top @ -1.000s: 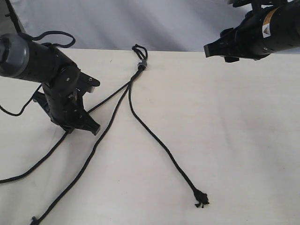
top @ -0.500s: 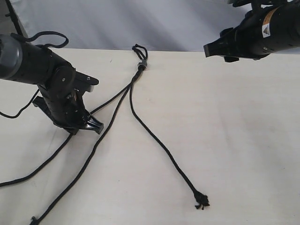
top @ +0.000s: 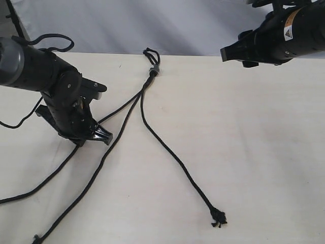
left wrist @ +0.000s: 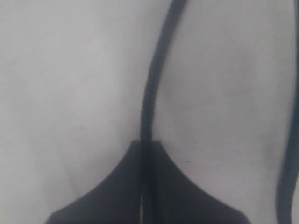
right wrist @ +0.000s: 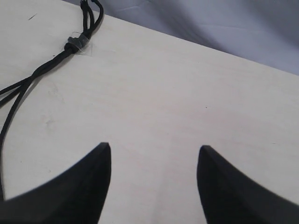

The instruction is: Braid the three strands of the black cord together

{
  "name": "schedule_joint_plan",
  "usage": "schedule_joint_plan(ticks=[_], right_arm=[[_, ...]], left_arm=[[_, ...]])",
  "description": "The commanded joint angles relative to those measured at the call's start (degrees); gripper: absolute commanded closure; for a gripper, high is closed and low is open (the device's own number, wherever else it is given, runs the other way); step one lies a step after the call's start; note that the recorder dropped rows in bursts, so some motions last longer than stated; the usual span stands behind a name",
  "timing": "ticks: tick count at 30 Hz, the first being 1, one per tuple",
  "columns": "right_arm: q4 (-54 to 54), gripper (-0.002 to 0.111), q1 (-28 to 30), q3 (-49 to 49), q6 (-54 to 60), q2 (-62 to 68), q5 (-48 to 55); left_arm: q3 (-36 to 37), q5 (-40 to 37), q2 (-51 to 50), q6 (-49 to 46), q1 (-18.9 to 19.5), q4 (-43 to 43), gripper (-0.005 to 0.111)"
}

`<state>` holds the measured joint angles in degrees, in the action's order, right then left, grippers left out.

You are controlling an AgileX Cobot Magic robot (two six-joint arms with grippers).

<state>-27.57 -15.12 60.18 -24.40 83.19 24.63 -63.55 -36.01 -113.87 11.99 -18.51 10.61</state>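
The black cord lies on the pale table, its grey clamp point(top: 155, 70) and small loop at the far edge. Three strands fan out toward the near side. My left gripper point(top: 103, 137) is shut on the left strand point(top: 122, 105), low at the table; in the left wrist view the strand point(left wrist: 148, 93) runs straight out from between the closed fingertips point(left wrist: 135, 154). The middle strand point(top: 96, 170) runs to the near-left corner. The right strand point(top: 175, 157) ends in a frayed knot point(top: 219, 218). My right gripper point(right wrist: 154, 149) hangs open above bare table, away from the clamp point(right wrist: 74, 43).
A thicker black arm cable point(top: 20, 119) loops beside the left arm. A grey backdrop point(top: 193, 25) rises behind the table's far edge. In the left wrist view, a second strand point(left wrist: 288, 140) passes along the edge.
A second ago the left arm turned slightly and its gripper shifted a little on the left strand; it has held still for the last half second. The right arm has not moved.
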Motion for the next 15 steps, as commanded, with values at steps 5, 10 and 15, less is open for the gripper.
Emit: schedule_joint_plan(ticks=[5,10,15], right_arm=[[4.2,0.055,0.2,-0.3,-0.5,-0.1,-0.3],[14.4,0.055,-0.9,-0.3,4.9,-0.1,2.6],[23.7,0.055,-10.5,-0.3,12.6,1.2,5.3]], left_arm=[[1.0,-3.1,-2.2,0.5,0.0,-4.4,0.052],[-2.3,-9.3,2.7,-0.3,0.0,-1.0,0.044],[-2.3,-6.3,20.1,8.8,7.0,8.6,0.072]])
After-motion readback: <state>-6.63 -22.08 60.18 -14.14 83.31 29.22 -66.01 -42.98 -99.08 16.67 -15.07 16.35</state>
